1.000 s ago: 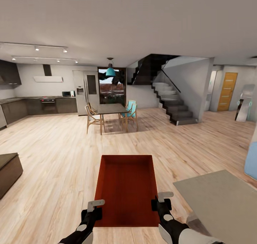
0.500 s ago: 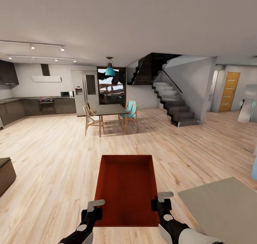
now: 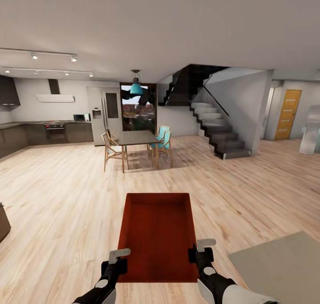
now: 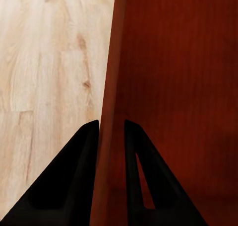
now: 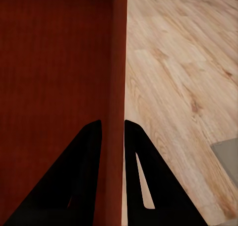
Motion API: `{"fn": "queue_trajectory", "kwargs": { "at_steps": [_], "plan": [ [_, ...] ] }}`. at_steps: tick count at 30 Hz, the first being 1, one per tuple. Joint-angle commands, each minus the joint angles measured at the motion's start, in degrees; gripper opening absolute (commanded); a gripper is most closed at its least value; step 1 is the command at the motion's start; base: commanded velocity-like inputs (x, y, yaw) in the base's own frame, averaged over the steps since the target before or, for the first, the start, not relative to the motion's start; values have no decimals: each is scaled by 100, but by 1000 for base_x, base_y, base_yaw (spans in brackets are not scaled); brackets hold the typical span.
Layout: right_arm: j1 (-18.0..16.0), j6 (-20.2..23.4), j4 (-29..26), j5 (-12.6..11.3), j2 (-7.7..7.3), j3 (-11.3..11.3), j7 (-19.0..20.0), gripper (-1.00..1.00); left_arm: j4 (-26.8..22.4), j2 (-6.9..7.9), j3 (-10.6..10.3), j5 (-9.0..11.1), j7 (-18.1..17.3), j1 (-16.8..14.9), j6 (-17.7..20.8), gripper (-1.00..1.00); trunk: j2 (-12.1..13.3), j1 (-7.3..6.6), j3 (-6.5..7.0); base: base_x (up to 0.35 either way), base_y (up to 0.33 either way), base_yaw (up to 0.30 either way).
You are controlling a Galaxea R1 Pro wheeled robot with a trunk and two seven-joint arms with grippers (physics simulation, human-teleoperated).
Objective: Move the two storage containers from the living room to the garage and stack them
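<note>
Above the wood floor (image 3: 66,197), left tool (image 3: 116,260) and right tool (image 3: 199,249) each clamp a wall of the storage container (image 3: 158,233); seemingly unlabelled.

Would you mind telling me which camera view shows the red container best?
The head view: it shows the whole open-topped container, held between the left gripper and right gripper above the wood floor. Each wrist view shows just one side wall pinched between dark fingers, plus part of the inside.
</note>
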Motion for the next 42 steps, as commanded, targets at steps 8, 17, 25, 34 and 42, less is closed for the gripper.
{"fn": "queue_trajectory", "kwargs": {
  "at_steps": [8,17,25,34,42],
  "plan": [
    [-6,16,-1,13,-19,-237,169,-100,-20,6,118,-65,55,-5,8,-100,-6,4,-8,324,0,0],
    [-1,13,-1,13,-11,-237,165,-100,-26,6,118,-65,55,-5,8,-100,-6,4,-8,324,0,0],
    [-2,15,-1,14,-4,-237,167,-100,-28,6,118,-65,55,-5,8,-100,-6,4,-8,324,0,0],
    [-3,13,-1,13,-1,-237,153,-100,-25,6,118,-65,55,-5,8,-100,-6,4,-8,324,0,-132],
    [1,13,-1,13,-1,-237,144,-100,-21,6,118,-65,55,-5,8,-100,-6,4,-8,324,55,-276]
  ]
}}
